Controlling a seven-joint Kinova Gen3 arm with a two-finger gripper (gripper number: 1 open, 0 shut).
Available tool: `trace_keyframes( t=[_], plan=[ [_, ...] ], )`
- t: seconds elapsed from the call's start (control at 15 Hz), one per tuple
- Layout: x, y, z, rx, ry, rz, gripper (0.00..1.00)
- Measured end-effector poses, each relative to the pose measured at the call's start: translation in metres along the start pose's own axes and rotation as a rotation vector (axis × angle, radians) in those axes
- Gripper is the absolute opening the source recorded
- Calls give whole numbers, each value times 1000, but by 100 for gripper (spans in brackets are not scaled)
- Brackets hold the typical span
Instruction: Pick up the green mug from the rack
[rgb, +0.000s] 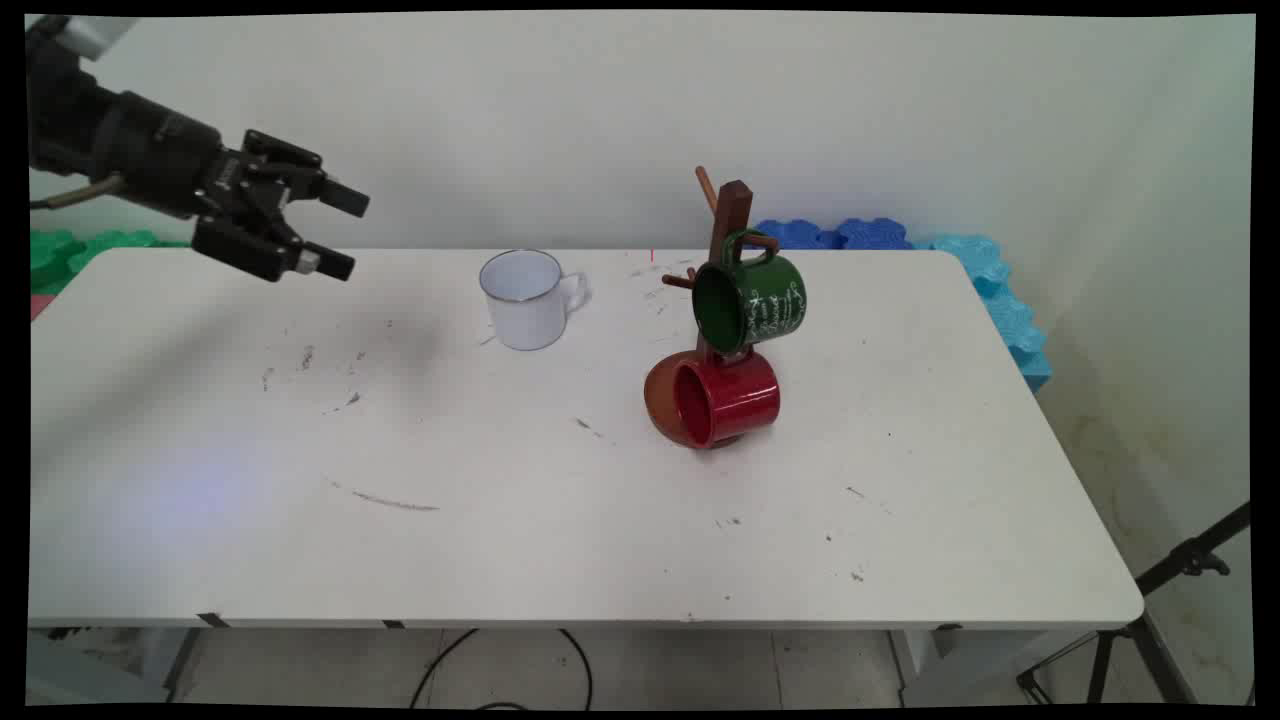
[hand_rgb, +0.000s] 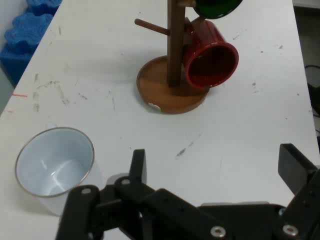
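Looking down from the main camera, I see the white table fill most of the view, scuffed with dark marks. Blue foam pieces line its far right edge and green ones sit at the far left corner, both partly cut off behind the tabletop.

Wooden mug tree stands right of centre; its round base is mostly hidden in the main view but shows plainly in the hand view. Green mug hangs on a peg, mouth facing the camera's left; in the hand view only its lower rim shows at the top edge. Red mug hangs lower on the tree, over the base, mouth also left.

White mug stands upright at roughly 10 o'clock from the tree, well apart from it, handle toward 3 o'clock.

Gripper hovers at the upper left, above the table's far left, fingers spread and holding nothing, nearest to the white mug.
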Motion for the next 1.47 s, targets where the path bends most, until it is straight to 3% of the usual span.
trace_keyframes(
  t=[0.53,1.0,1.47],
  plan=[
    [35,4,41,-16,31,-72,100],
    [86,41,100,-33,64,-189,100],
    [105,73,178,-4,63,-309,100]
  ],
)
